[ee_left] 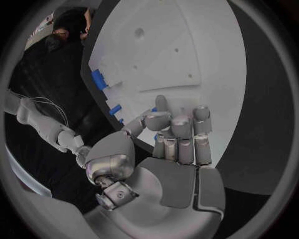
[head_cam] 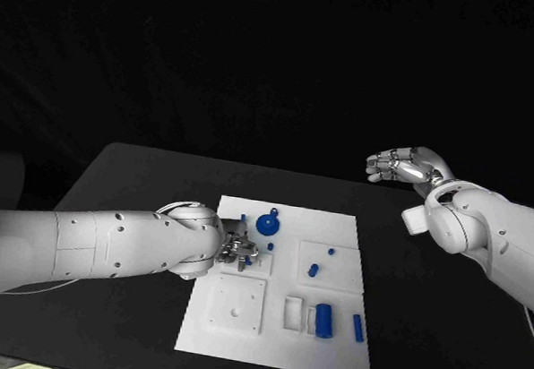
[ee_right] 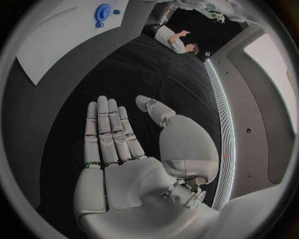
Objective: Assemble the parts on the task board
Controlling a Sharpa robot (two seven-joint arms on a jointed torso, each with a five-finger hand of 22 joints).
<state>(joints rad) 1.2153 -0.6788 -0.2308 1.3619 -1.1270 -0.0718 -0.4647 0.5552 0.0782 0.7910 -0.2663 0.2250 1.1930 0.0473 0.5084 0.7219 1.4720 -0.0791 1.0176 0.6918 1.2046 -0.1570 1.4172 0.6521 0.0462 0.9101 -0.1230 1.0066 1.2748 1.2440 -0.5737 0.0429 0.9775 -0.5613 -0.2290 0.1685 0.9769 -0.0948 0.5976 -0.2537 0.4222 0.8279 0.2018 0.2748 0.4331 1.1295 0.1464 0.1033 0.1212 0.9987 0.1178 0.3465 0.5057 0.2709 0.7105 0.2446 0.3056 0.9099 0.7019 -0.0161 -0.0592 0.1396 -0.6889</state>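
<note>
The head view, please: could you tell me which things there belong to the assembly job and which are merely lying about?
Belonging to the job:
- task board
- round blue part
- blue cylinder part
- slim blue part
- small blue part
- left hand, over the board
- right hand, raised away from the board, holding nothing

Lying about:
- nothing apart from the black table itself
</note>
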